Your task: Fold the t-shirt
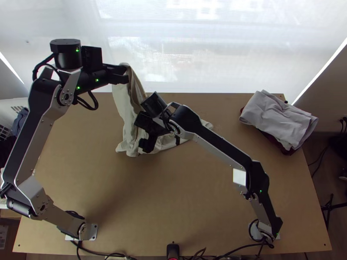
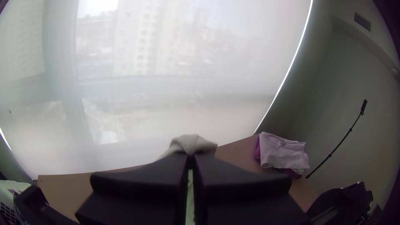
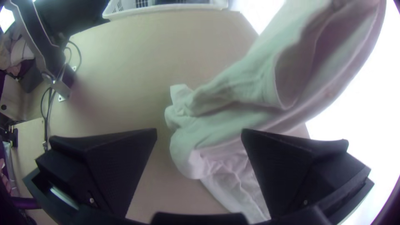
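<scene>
Pinching one end of the cream t-shirt [image 1: 126, 104] between closed fingertips, the left gripper [image 1: 124, 74] held it up near the table's far edge, presumably so that the cloth's own weight would draw out the creases. The right gripper [image 3: 200, 134] had its fingers spread wide, grasping nothing, low by the t-shirt's lower part; it was probably placed there to catch an edge or a second corner, though whether it touched the cloth I could not tell.

From the raised end the t-shirt hung in a loose, twisted fall. Its lower part lay bunched on the table [image 1: 173, 199], partly under the right gripper, trailing toward the table's right side. That resting cloth likely steadied the hanging length, but its wrinkles suggested it needed spreading before any fold would lie true.

Farther out, near the far right corner, grey cloth [image 1: 277, 119] lay folded on dark red cloth [image 1: 288, 150], seemingly stacked there to keep finished pieces out of the work. Beyond the table's left side stood a white basket [image 3: 166, 8].
</scene>
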